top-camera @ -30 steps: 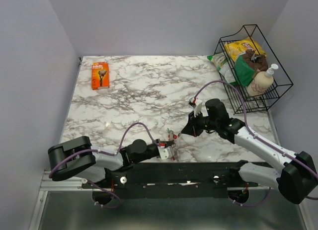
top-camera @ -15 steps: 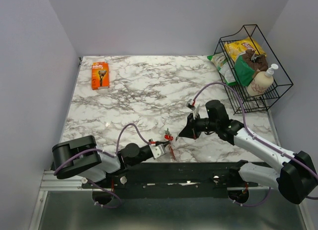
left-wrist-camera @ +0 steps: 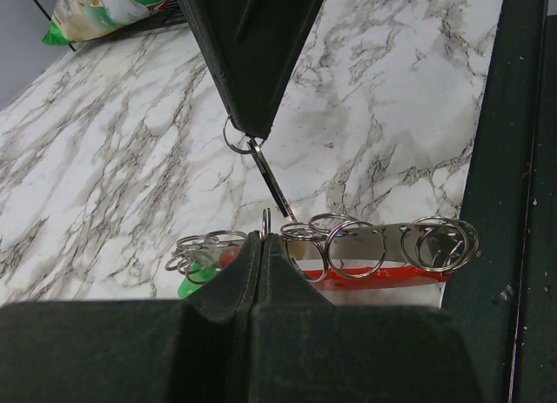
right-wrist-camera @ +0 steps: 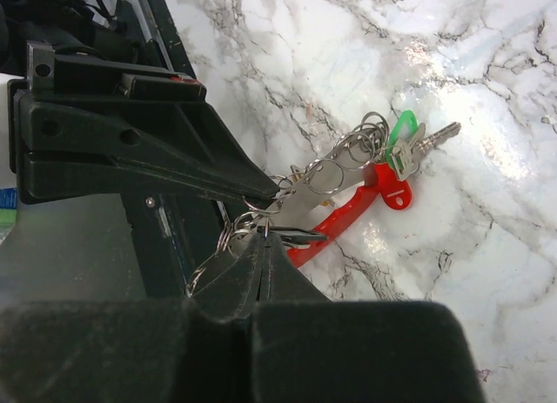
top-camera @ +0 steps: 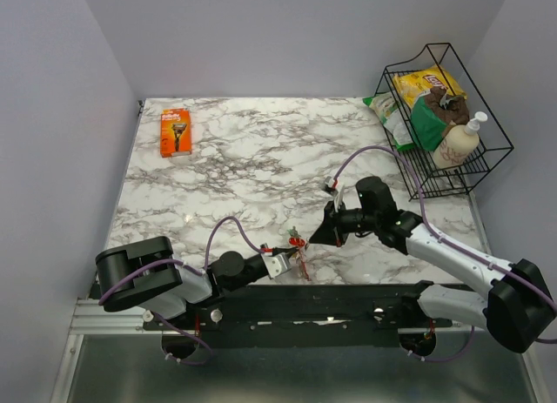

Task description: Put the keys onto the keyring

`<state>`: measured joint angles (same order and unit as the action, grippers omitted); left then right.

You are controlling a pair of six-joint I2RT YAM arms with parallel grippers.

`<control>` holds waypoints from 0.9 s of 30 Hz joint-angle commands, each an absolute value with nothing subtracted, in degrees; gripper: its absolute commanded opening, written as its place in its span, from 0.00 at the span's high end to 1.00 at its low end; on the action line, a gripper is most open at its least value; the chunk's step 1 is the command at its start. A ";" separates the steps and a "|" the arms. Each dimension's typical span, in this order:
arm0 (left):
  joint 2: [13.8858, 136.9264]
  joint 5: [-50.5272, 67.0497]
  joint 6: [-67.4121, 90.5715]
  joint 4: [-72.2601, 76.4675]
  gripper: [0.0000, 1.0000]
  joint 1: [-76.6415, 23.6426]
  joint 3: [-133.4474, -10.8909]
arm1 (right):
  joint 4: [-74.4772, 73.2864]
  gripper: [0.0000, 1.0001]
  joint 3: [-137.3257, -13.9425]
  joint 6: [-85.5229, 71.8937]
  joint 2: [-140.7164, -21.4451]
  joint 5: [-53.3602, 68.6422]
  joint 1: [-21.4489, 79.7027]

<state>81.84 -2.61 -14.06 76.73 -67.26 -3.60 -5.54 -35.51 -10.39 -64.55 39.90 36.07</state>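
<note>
Keyring-to-keys line-up, pincers tip to tip.
Right pincer (left-wrist-camera: 251, 131) pinches keyring (left-wrist-camera: 270, 181), long axis slanting down onto left pincer (left-wrist-camera: 261, 239), which is pressed together on a ring of the keys (left-wrist-camera: 348, 251). Bunch spreads crosswise at the near edge of the desk (left-wrist-camera: 130, 159). Likely the right arm threads.

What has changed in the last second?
The right gripper slid left and nearer, carrying the keyring up to the keys. The left gripper pulled back slightly as its elbow swung inward. Both stayed shut; the keys stayed in the left grip; razor pack and basket unmoved.
</note>
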 commanded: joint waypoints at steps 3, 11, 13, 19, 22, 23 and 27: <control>83.23 -3.43 -14.24 81.91 1.00 -67.76 1.58 | -3.69 0.99 -34.89 -9.23 -65.13 41.05 37.00; 84.81 -3.87 -14.33 86.04 1.00 -67.76 2.99 | -2.46 0.99 -34.54 -8.79 -64.60 43.15 37.44; 84.81 -3.78 -14.33 87.09 1.00 -67.76 3.43 | -2.02 0.99 -34.54 -8.09 -64.60 44.29 37.79; 85.25 -3.25 -14.59 90.60 1.00 -67.76 4.57 | -2.02 0.99 -34.89 -7.65 -65.65 44.74 38.85; 85.87 -3.43 -14.77 93.15 1.00 -67.76 5.27 | -3.42 0.99 -35.16 -6.95 -66.36 42.90 39.11; 86.04 -3.60 -14.68 93.86 1.00 -67.76 5.71 | -3.51 0.99 -35.24 -6.86 -66.44 42.46 39.11; 87.10 -4.04 -14.50 96.33 1.00 -67.76 6.24 | -4.30 0.99 -35.68 -6.59 -67.41 41.84 39.11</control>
